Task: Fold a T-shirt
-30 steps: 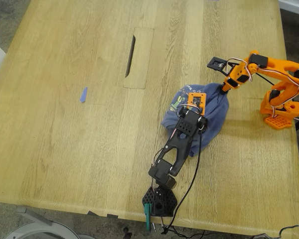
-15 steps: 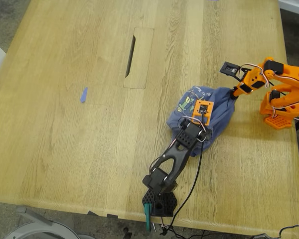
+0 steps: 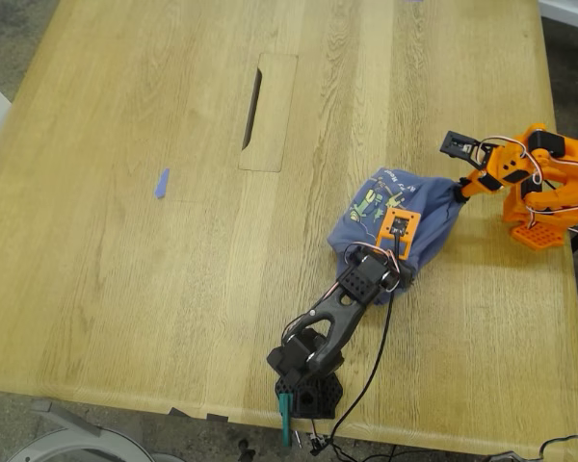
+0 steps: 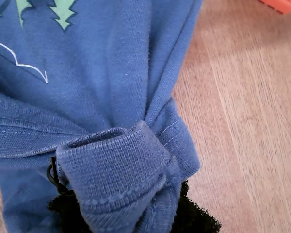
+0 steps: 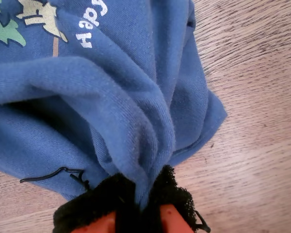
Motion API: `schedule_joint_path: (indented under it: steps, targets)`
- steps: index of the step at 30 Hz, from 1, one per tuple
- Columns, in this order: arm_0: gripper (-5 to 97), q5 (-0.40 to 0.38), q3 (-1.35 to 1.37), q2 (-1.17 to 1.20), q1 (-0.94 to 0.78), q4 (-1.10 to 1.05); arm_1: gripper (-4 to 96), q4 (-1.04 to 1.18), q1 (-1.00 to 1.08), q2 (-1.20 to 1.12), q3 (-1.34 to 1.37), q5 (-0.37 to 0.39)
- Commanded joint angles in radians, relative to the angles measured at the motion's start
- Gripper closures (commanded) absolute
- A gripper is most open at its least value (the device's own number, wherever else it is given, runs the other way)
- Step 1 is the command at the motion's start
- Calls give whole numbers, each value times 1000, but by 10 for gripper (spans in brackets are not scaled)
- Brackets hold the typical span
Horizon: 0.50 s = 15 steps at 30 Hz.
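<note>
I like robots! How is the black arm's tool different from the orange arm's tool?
My first tool, on the black arm, pinches a ribbed edge of the T-shirt; my second tool, on the orange arm, pinches plain bunched cloth. In the exterior view, the first grips the shirt's lower end, the second its right end. Both are shut on the shirt.
</note>
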Motion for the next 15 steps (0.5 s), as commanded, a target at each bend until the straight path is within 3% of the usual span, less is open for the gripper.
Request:
schedule_joint_path:
  steps: [1,9,15]
  targets:
    - [918,14,37,109,25,-26,913,3,-2,83,48,-17]
    - [918,28,175,216,89,-63,913,74,-55,344,190,-37]
    - [918,40,258,276,135,-109,913,67,-64,407,227,-51]
